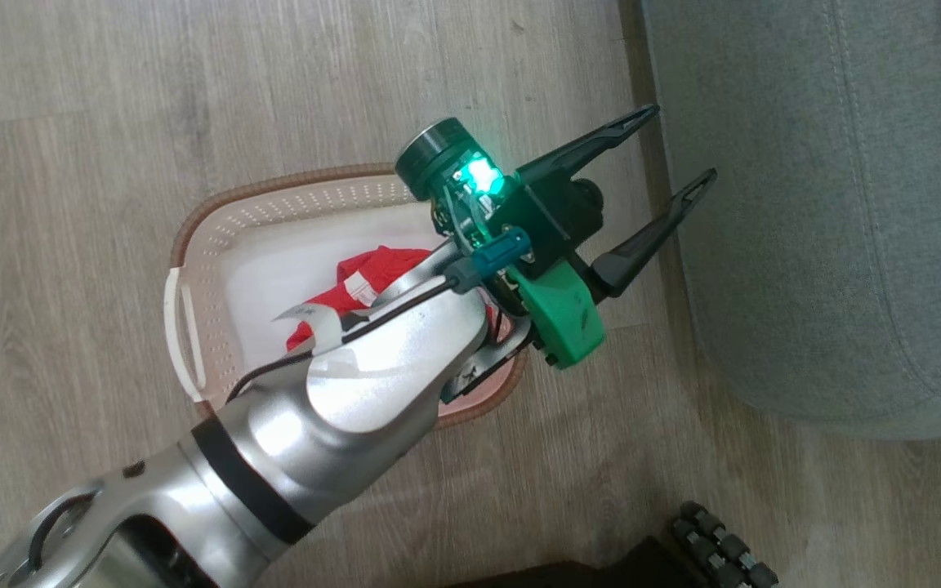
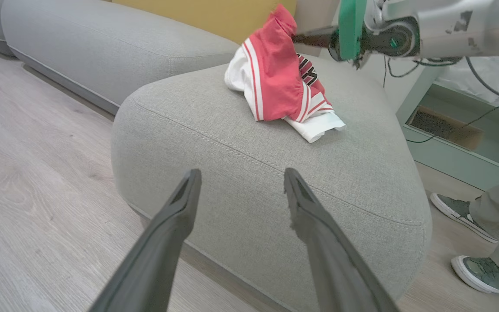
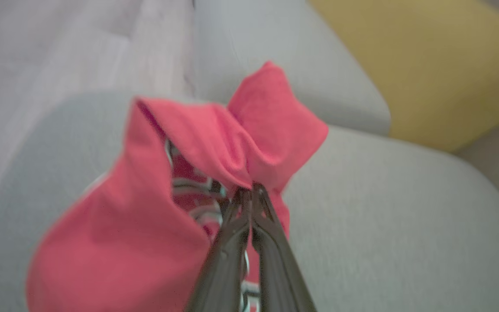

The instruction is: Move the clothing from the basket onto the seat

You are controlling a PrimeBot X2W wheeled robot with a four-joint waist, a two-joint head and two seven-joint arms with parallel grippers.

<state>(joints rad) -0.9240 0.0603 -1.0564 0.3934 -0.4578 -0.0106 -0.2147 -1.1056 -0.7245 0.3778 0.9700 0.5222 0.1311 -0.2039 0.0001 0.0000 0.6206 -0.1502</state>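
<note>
A red garment with white trim [image 1: 372, 273] lies in the cream perforated basket [image 1: 193, 245] on the wood floor, partly hidden by my left arm. My left gripper [image 1: 683, 143] hangs open and empty past the basket's right rim, its fingers [image 2: 180, 208] pointing at the grey seat [image 2: 241, 143]. On the seat, the red jersey [image 2: 275, 78] with white stripes and dark lettering is bunched up, its lower folds touching the cushion. My right gripper [image 3: 249, 188] is shut on the jersey's top fold and holds it up. That gripper [image 2: 301, 38] comes in from the right in the left wrist view.
Another grey sofa section [image 2: 102, 47] and a yellow cushion [image 2: 206, 15] lie behind the seat. A person's shoes [image 2: 461, 212] stand on the floor right of the seat, near a pale cabinet [image 2: 461, 143] with cables. My dark base [image 1: 715, 547] is at the bottom.
</note>
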